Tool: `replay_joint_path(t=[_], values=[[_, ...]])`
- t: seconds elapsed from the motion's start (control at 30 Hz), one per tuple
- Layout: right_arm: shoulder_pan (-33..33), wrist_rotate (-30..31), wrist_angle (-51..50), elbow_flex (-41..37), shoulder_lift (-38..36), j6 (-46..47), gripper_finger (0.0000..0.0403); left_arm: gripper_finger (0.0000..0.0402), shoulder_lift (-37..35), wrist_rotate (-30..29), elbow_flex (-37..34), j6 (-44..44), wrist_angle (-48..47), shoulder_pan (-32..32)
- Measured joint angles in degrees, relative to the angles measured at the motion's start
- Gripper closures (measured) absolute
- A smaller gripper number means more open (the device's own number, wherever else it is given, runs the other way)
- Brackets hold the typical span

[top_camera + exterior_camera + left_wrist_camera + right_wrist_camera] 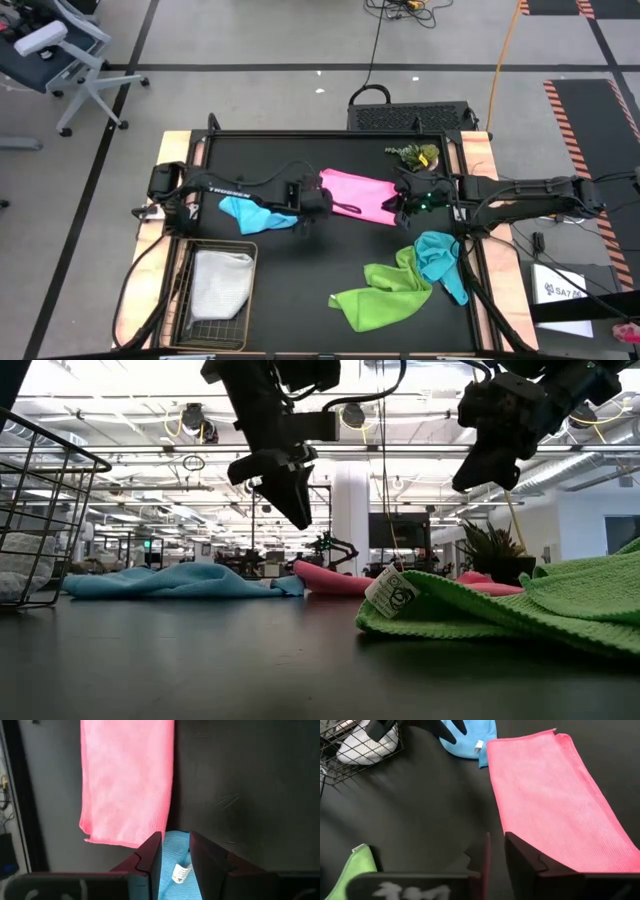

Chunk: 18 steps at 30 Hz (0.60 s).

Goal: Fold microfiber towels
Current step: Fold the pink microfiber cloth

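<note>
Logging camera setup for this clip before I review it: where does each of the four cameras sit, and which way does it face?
High view: overhead, looking straight down on the table, both arms showing.
Low view: at tabletop height, looking level across to the room; left gripper and right gripper hang in from above.
Left wrist view: looks down past its own fingers at the pink towel.
Right wrist view: past its own fingers at the same pink towel.
All four share the pink and light blue towel.
</note>
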Motion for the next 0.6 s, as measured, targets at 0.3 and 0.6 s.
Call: replay_joint_path(t=[0.3, 0.6], values=[[0.00, -0.08, 0.39, 0.00, 0.00, 1.70, 0.0272, 0.0297, 3.11, 1.97, -0.07, 3.77, 0.11, 3.01], [-0.02, -2.85, 2.20, 0.00, 0.00, 4.57, 0.0239, 0.0252, 5.60, -1.59, -0.07, 7.07, 1.56, 4.65]])
